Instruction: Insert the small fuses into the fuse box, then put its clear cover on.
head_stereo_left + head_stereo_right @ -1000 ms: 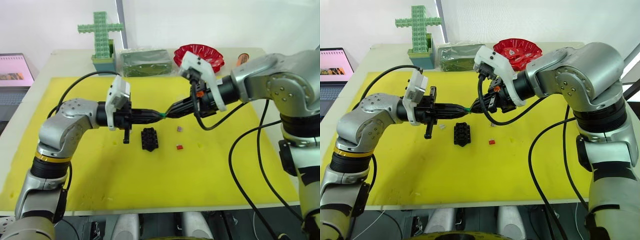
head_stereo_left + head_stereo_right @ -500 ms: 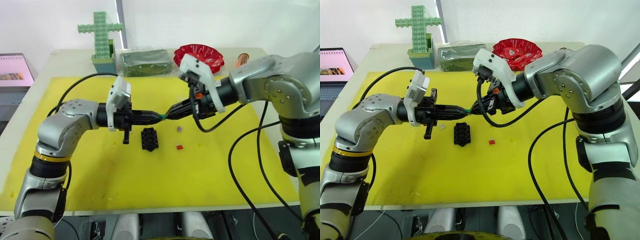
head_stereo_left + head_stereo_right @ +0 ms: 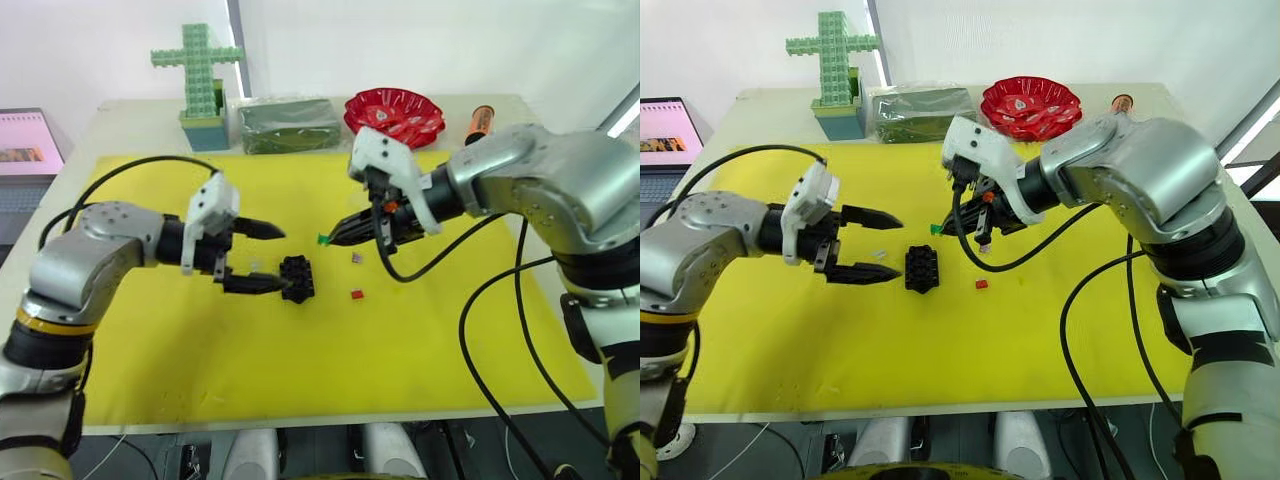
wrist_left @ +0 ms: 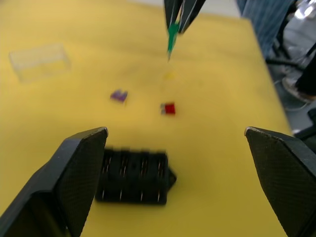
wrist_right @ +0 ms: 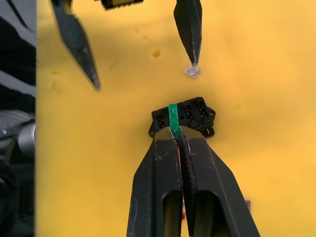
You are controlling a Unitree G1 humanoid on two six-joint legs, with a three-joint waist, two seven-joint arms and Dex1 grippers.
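Having let go, left claw [image 3: 268, 257] apart from right claw's [image 3: 330, 239] green fuse [image 3: 323, 239].

- Both arms wear rounded silver-grey shells with black joints; a gold ring bands the left arm at 8 o'clock.
- Black cables loop loosely from each forearm.
- White angular camera housings sit on both wrists.
- The left gripper [image 3: 268, 257] and right gripper [image 3: 332, 238] have tapered black fingers; orange marks show near the right wrist.

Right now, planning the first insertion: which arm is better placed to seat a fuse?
The right: its gripper already pinches the green fuse near the fuse box. The left gripper is open, empty.
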